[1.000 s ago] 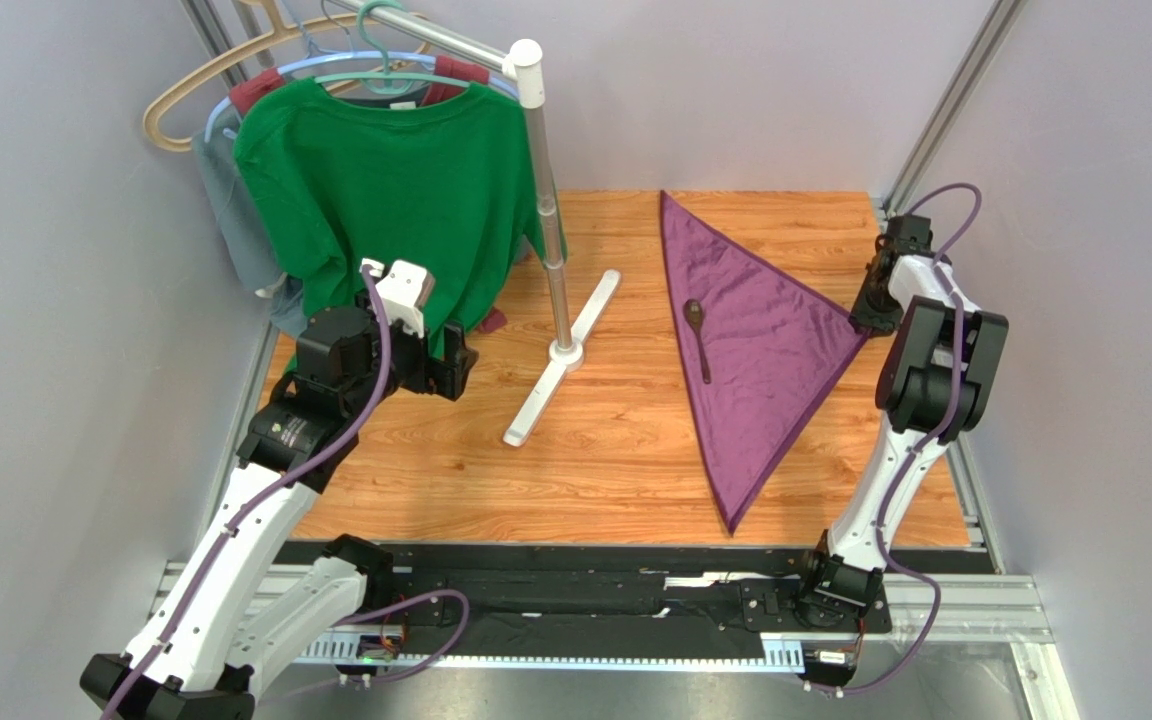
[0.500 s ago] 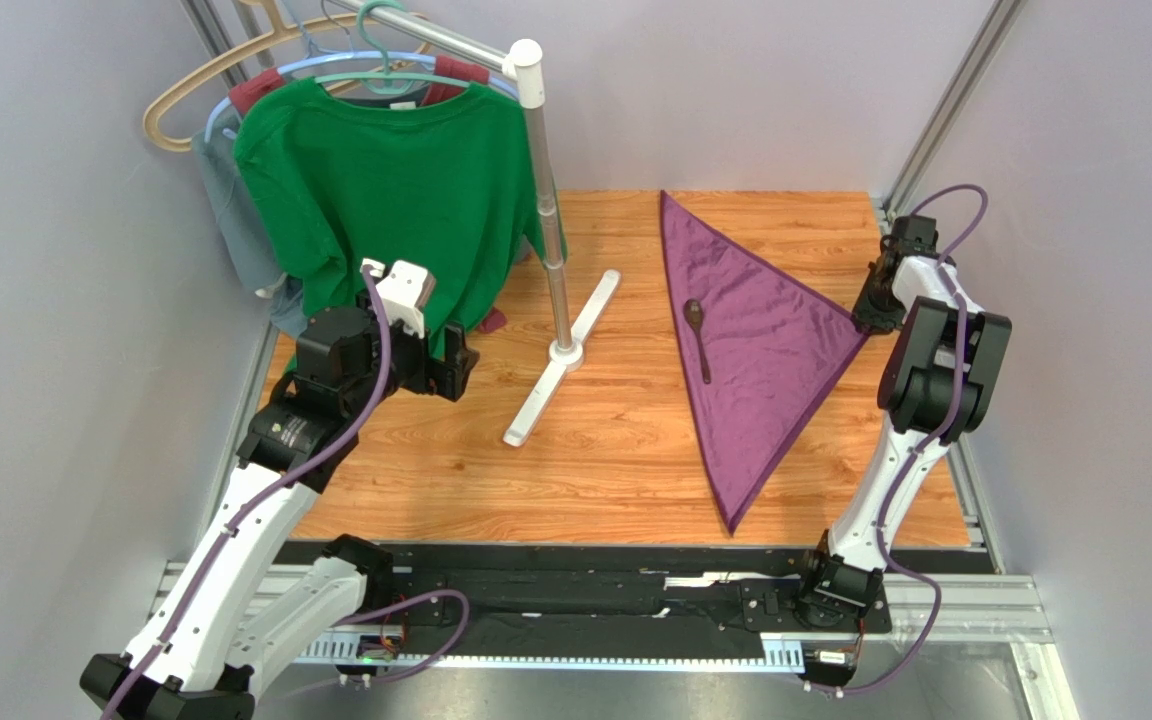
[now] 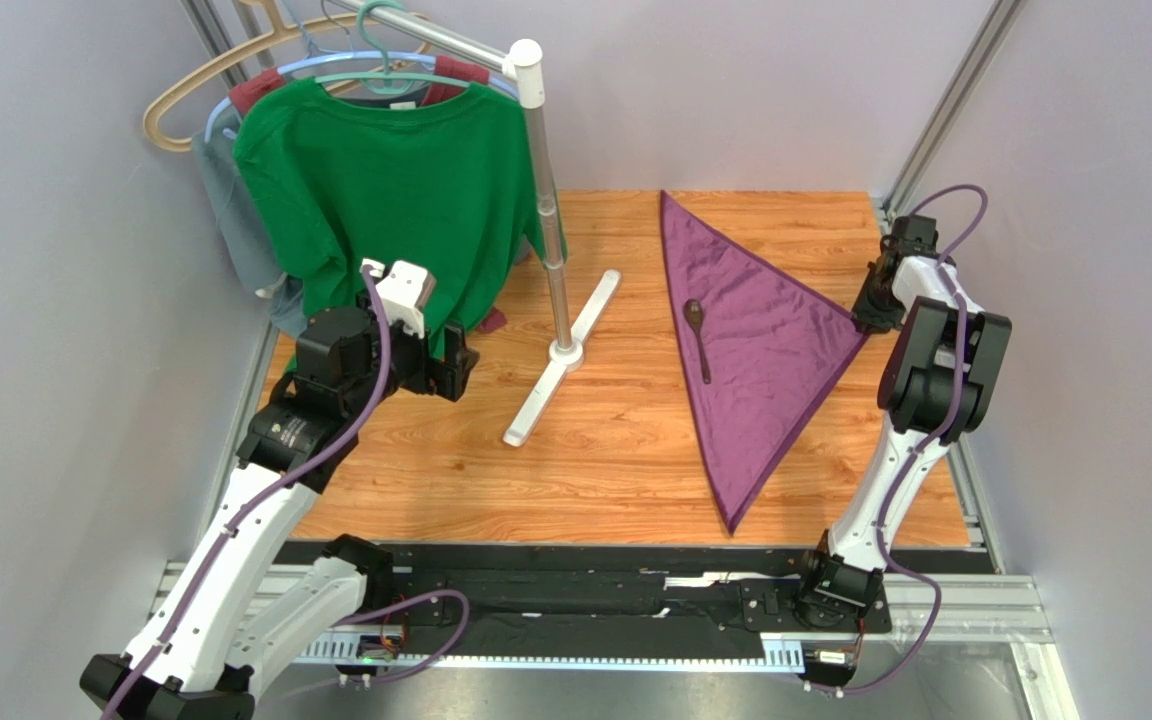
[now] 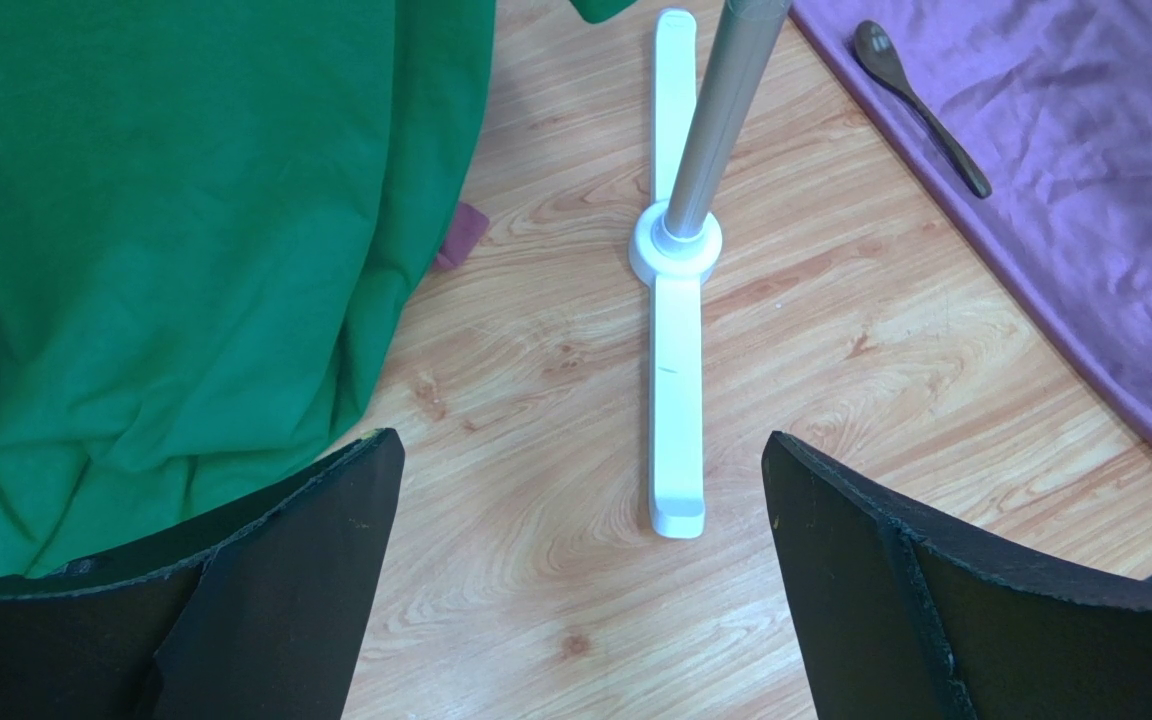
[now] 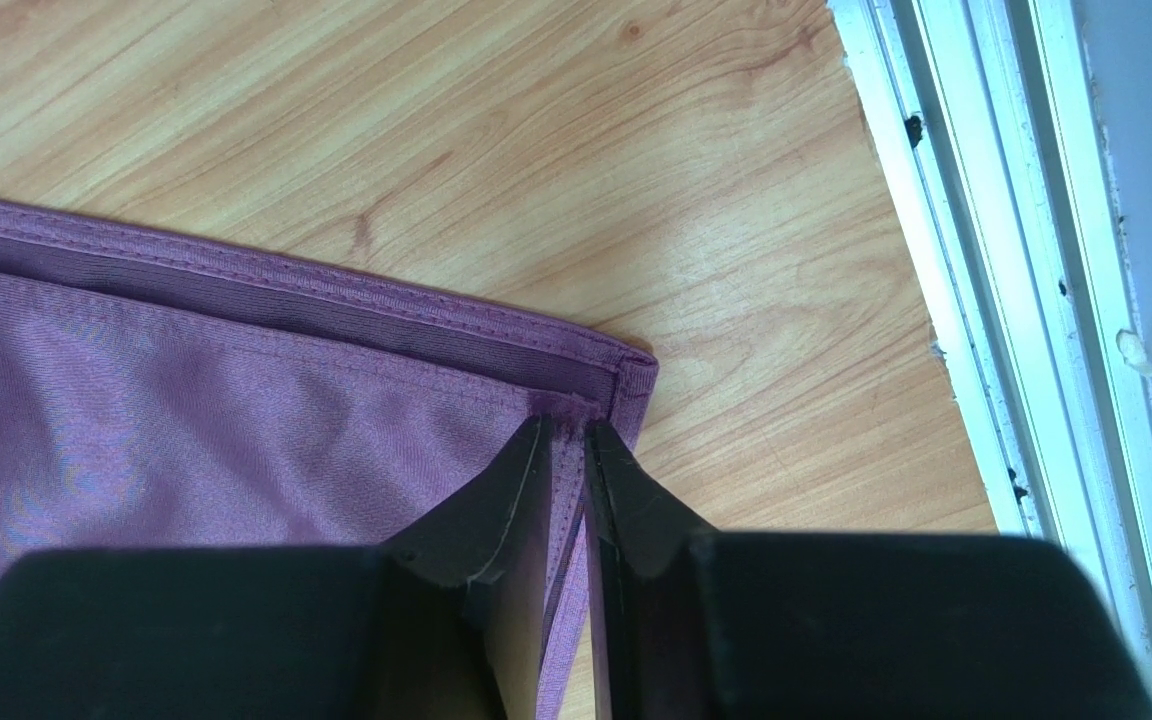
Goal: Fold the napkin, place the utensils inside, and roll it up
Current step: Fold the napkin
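The dark purple napkin [image 3: 760,338] lies folded into a triangle on the right half of the wooden table, its right-hand corner pointing at the right arm. A slim dark spoon [image 3: 699,339] rests on its left part, bowl toward the back. My right gripper [image 3: 866,317] is down at that right corner; in the right wrist view its jaws [image 5: 567,431] pinch the hemmed corner of the napkin [image 5: 237,398]. My left gripper [image 4: 582,443] hovers wide open and empty over bare wood left of the rack, with the spoon [image 4: 920,108] and napkin [image 4: 1093,195] far ahead to its right.
A clothes rack pole [image 3: 543,195] on a white foot [image 3: 563,357] stands mid-table, carrying a green T-shirt [image 3: 387,188] that hangs beside the left gripper. A metal frame rail [image 5: 988,300] runs close to the right of the napkin corner. Walls close in on both sides.
The right gripper's jaws have closed in on the napkin's corner. Neither arm has visibly shifted, and the napkin and spoon lie as before.
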Motion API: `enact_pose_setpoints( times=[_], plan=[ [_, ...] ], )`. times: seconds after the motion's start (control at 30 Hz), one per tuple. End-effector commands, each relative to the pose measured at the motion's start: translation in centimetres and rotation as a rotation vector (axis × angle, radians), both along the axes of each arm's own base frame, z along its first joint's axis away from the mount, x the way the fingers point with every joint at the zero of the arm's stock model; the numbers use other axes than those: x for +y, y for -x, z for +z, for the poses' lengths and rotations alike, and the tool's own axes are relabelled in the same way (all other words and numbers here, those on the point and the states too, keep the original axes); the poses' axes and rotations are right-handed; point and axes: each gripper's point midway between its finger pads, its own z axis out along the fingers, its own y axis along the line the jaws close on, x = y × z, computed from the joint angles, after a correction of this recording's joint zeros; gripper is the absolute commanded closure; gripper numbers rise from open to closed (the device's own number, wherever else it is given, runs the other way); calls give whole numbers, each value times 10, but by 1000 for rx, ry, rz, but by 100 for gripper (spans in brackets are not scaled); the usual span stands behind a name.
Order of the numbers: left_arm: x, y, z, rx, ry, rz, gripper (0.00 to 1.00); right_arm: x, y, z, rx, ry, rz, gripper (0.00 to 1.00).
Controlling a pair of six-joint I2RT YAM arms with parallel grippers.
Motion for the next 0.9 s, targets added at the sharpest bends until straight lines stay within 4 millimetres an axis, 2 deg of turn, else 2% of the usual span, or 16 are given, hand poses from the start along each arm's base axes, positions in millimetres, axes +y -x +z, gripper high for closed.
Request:
enact_pose_setpoints(
  times=[0.0,0.3,0.43,0.87],
  plan=[
    [1,0,8,-35,2,-6,1,-7,-10,6,-41,11,-9,84],
    [2,1,8,-35,3,-2,1,-6,-10,7,-40,6,-12,94],
    [2,0,8,-35,1,-3,1,-6,-11,16,-58,8,-11,100],
    [2,0,8,-36,0,0,1,-11,-17,31,-88,15,-13,100]
  ],
)
